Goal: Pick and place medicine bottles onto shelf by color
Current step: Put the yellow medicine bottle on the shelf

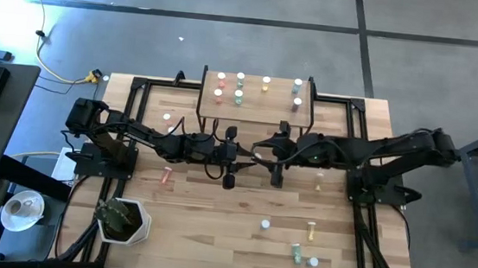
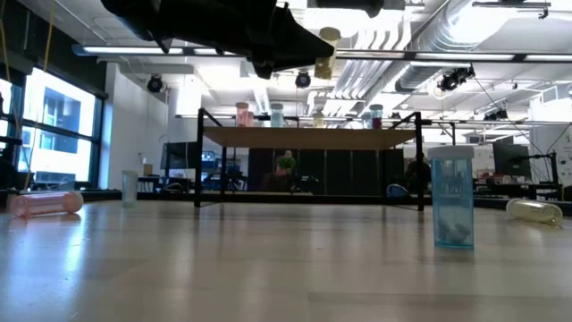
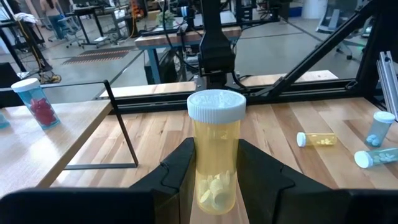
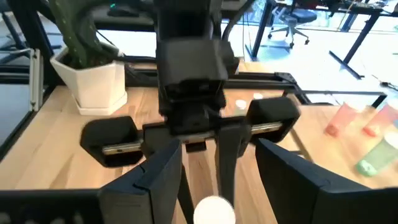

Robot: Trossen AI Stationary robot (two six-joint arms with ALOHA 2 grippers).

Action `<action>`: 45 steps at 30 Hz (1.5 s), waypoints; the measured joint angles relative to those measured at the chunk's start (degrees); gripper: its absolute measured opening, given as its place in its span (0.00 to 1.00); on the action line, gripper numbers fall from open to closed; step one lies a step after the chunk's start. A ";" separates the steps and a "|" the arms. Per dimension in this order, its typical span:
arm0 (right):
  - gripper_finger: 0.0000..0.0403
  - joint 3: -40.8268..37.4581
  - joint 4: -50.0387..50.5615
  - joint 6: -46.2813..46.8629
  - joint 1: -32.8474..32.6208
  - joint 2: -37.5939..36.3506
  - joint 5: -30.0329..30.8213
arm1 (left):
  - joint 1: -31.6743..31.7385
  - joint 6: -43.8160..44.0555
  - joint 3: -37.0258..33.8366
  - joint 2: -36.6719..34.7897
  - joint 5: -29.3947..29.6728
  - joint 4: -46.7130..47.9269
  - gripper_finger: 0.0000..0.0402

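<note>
My left gripper (image 1: 239, 156) is over the table's middle, in front of the shelf (image 1: 255, 109), shut on a yellow bottle with a white cap (image 3: 216, 152). In the low view the yellow bottle (image 2: 327, 54) is above shelf height. My right gripper (image 4: 214, 186) faces it from the right, open. Its fingers stand on either side of the bottle's white cap (image 4: 214, 211) without touching it. The shelf (image 2: 308, 139) carries several pink, green, yellow and blue bottles (image 1: 239, 89). Other bottles lie or stand on the table (image 1: 306, 244). My left gripper pinches the lower body of the yellow bottle (image 3: 214, 186) between its two fingers (image 3: 180, 171). The fingers come level from the table's left. The bottle stands upright with its cap up, lifted clear of the table.
A white pot with a plant (image 1: 123, 219) stands at the near left. A pink bottle (image 1: 166, 177) lies left of centre. Yellow and green bottles lie at the near right (image 1: 308, 231), and a blue one stands there. A blue bottle (image 2: 451, 197) stands upright near the low camera.
</note>
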State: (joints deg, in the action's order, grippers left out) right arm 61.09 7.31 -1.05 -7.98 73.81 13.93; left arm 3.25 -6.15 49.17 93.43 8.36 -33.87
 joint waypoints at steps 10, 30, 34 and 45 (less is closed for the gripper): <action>0.49 1.85 8.64 -0.19 -4.55 -5.82 3.45 | 0.11 0.02 0.00 0.00 0.00 0.01 0.23; 0.49 -6.57 -4.11 -1.08 -4.48 -3.09 4.98 | 0.02 -0.02 0.00 0.00 -0.04 -0.45 0.23; 0.49 -6.57 -3.91 2.15 -2.42 -2.93 3.39 | 0.02 -0.04 0.00 0.00 -0.04 -0.93 0.23; 0.49 -6.57 -4.13 3.64 0.92 -2.87 -1.14 | 0.02 -2.20 0.01 0.00 -0.09 -5.07 0.23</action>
State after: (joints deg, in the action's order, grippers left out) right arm 54.52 3.18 2.59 -7.06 70.94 12.79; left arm 3.27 -8.35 49.18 93.43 8.27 -38.93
